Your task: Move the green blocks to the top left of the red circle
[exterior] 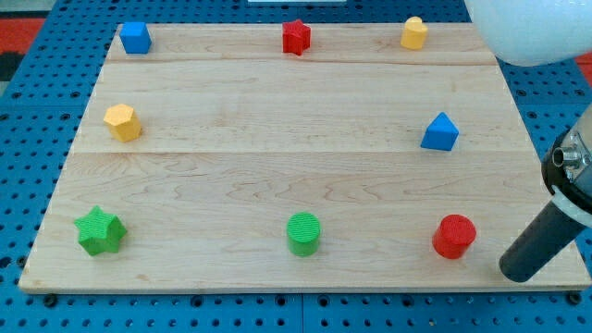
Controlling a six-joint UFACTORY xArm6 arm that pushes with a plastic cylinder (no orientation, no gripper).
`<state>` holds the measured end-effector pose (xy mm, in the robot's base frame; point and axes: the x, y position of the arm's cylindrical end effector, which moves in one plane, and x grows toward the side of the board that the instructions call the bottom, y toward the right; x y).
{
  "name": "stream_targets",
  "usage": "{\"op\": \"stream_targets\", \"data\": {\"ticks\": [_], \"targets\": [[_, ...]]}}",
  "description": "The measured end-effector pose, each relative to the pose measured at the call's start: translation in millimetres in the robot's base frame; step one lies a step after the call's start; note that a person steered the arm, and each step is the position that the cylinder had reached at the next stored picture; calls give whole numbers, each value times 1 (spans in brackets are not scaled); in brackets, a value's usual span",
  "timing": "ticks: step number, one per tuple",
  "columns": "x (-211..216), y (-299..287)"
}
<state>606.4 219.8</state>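
Note:
A green star block (100, 230) lies at the board's bottom left. A green round block (303, 233) lies at the bottom centre. The red circle block (454, 236) lies at the bottom right. My tip (520, 273) is the lower end of a dark rod coming in from the view's right edge. It rests near the board's bottom right corner, just right of and slightly below the red circle, not touching it. Both green blocks are far to its left.
A blue cube (135, 37), a red star (296, 37) and a yellow block (413, 32) line the top edge. A yellow hexagon (122, 121) sits at mid left, a blue triangular block (440, 132) at mid right. A white rounded object (536, 28) fills the top right corner.

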Motion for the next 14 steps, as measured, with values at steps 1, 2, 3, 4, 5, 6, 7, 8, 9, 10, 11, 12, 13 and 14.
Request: {"op": "stream_targets", "data": {"ticks": [1, 2, 3, 4, 5, 6, 7, 8, 9, 10, 11, 12, 13, 14], "targets": [[0, 1], [-28, 33], [-79, 31], [-99, -22], [-102, -115], [-106, -220], [-116, -340], [-117, -452], [-85, -522], [-47, -512], [-54, -450], [-53, -367], [-53, -336], [-34, -394]]}}
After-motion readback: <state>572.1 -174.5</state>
